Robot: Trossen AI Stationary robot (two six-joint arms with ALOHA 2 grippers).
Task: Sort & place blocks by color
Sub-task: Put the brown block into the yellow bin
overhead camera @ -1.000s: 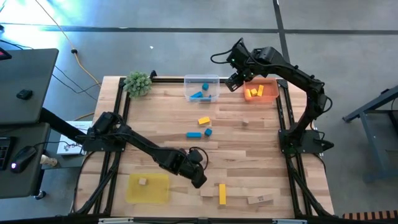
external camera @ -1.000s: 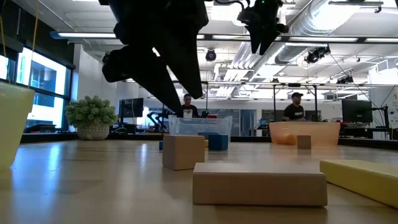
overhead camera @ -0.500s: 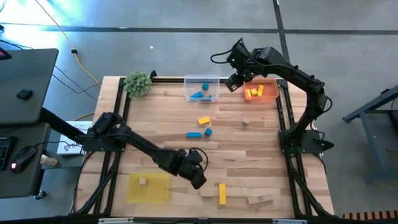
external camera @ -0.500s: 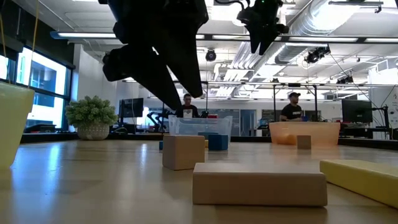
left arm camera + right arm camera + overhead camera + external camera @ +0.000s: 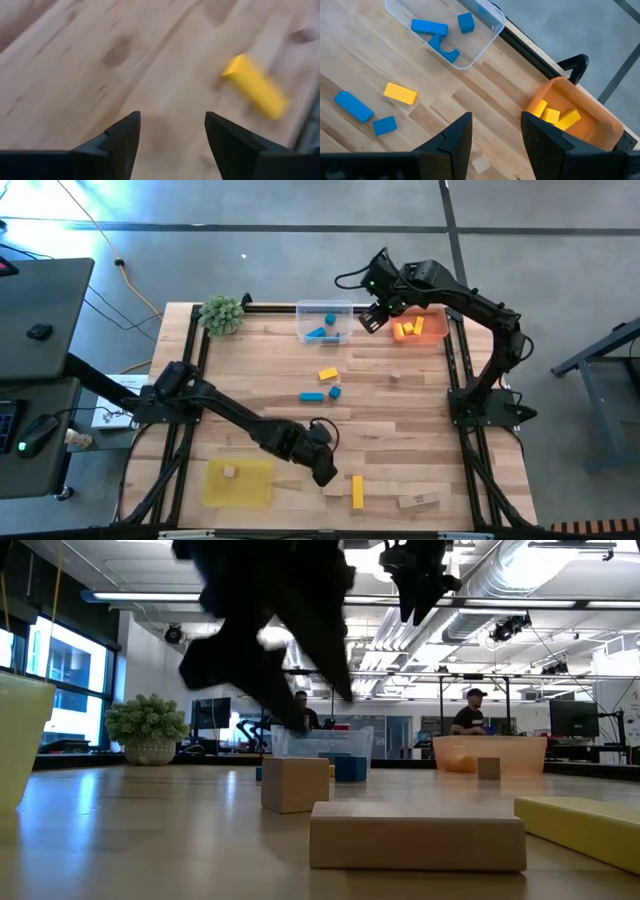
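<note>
High view: left claw, spread and empty, hovers beside yellow bar; right claw, parted and empty, hangs well beyond it near orange tray.

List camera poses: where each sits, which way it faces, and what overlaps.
High: overhead, straight down on the table; both arms show.
Low: table height, level across into the room; arms dark overhead, wood blocks near.
Left wrist: looks down past the open left gripper at a yellow bar.
Right wrist: looks down past the open right gripper at the clear tray and orange tray.
Shared: high and right wrist both show these trays.
</note>
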